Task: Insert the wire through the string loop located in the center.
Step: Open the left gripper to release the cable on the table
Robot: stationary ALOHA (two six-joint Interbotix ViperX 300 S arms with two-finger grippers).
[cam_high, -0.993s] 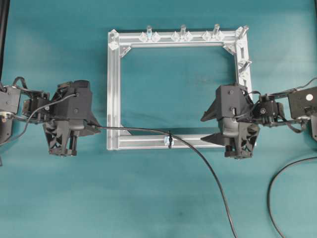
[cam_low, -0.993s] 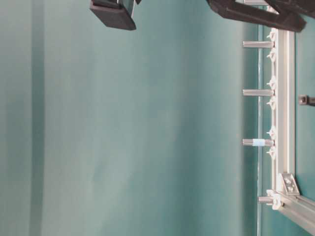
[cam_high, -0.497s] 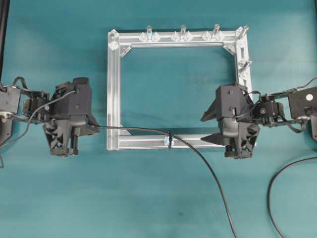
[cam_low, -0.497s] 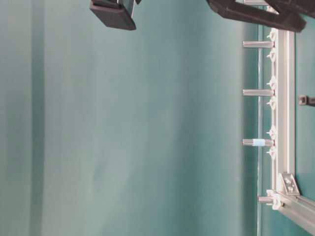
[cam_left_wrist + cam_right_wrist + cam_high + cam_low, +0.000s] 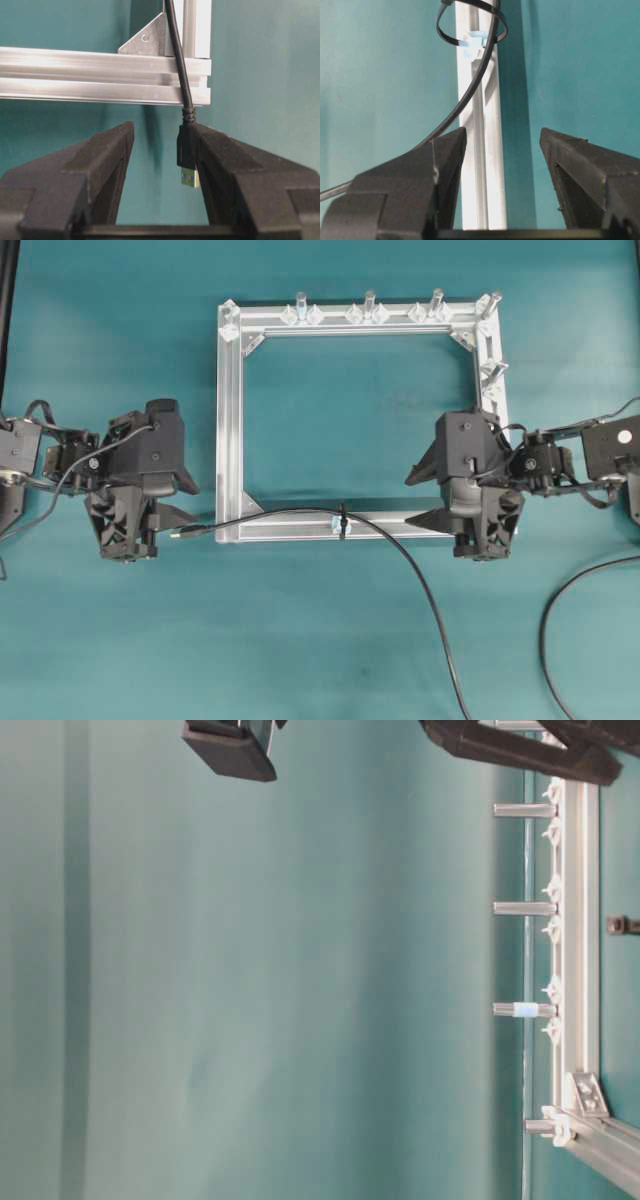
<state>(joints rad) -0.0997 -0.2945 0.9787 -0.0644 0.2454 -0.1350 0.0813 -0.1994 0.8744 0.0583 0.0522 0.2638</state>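
The wire (image 5: 400, 555) comes up from the bottom edge, passes through the string loop (image 5: 343, 521) on the near bar of the aluminium frame (image 5: 229, 420), and ends just left of the frame's corner. Its silver-gold plug (image 5: 183, 533) lies there. My left gripper (image 5: 192, 505) is open. In the left wrist view the plug (image 5: 190, 177) lies beneath the right finger (image 5: 225, 160), with a wide gap to the other. My right gripper (image 5: 410, 502) is open and empty, over the bar (image 5: 480, 165). Ahead of it the wire (image 5: 465, 100) runs through the loop (image 5: 473, 39).
Upright silver pegs (image 5: 369, 302) line the frame's far bar, and two more stand at its right corner (image 5: 492, 368). A thicker black cable (image 5: 560, 620) curves over the mat at the lower right. A dark post (image 5: 8, 300) runs along the left edge.
My left gripper opened and let go of the plug. The plug dropped toward the near edge and the wire slackened. The left arm drew back slightly; the right arm stayed still.
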